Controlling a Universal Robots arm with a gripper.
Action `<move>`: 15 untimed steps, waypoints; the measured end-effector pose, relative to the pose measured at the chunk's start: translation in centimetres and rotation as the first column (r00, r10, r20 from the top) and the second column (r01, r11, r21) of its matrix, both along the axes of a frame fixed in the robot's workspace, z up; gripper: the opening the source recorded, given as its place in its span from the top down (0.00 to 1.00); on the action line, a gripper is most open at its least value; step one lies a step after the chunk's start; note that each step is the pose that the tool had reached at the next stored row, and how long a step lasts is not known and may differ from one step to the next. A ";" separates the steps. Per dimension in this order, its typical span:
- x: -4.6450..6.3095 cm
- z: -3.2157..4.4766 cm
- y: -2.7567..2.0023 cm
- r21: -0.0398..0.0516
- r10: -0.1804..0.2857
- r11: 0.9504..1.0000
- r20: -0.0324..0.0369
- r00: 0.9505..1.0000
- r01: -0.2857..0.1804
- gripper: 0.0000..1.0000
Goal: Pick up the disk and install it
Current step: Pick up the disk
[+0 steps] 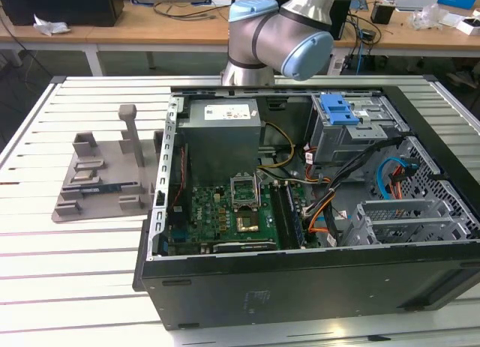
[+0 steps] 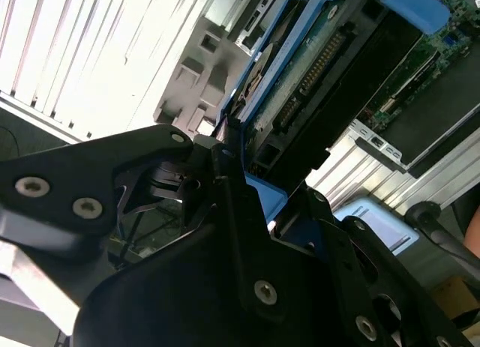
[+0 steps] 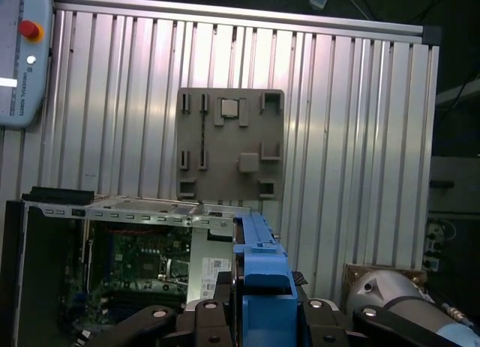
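— Where is the disk?

— In the gripper [image 2: 232,148]. The second wrist view has the disk [image 2: 315,70] running out from the black jaws, its connector face bare and the blue rails [image 2: 262,92] along its edges.

— Clamped, then?

— I judge so: the jaws are pinched on the rails from both sides. In the first wrist view the disk [image 3: 259,268] stands edge-on between them. The gripper body hides part of the contact, so I can't vouch for how firm the hold is.

— Which way does it lie from the jaws?

— Its long axis points straight out past the tips, away from the wrist. The jaws have one end only.

— And the case?

— It is on the table [image 1: 75,264], well apart from the disk. The first wrist view looks down from high up on the case [image 3: 45,264] and the grey fixture [image 3: 229,137] just beside it, with the disk hanging above both.

— The bays?

— In the exterior view the cage [image 1: 360,133] with the blue latch [image 1: 339,109] is inside the case toward the exterior view's right. The fixture is outside the case on the exterior view's left.
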State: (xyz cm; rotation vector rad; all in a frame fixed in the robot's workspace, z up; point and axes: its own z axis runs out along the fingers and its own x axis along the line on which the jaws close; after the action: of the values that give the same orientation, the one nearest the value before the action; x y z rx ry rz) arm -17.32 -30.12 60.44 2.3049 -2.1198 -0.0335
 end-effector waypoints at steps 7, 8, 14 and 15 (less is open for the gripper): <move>0.8 -0.42 0.00 0.000 0.000 1.000 0.000 1.000 0.000 0.63; 0.9 -0.47 0.00 0.000 0.000 1.000 0.000 1.000 0.000 0.63; 1.4 -0.83 0.00 0.000 0.000 1.000 0.000 1.000 0.000 0.63; 1.7 -0.96 0.00 0.000 0.000 1.000 0.000 1.000 0.000 0.63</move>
State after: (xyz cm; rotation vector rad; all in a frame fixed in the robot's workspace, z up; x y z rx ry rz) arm -15.66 -30.12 59.48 2.3049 -2.1199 -0.0334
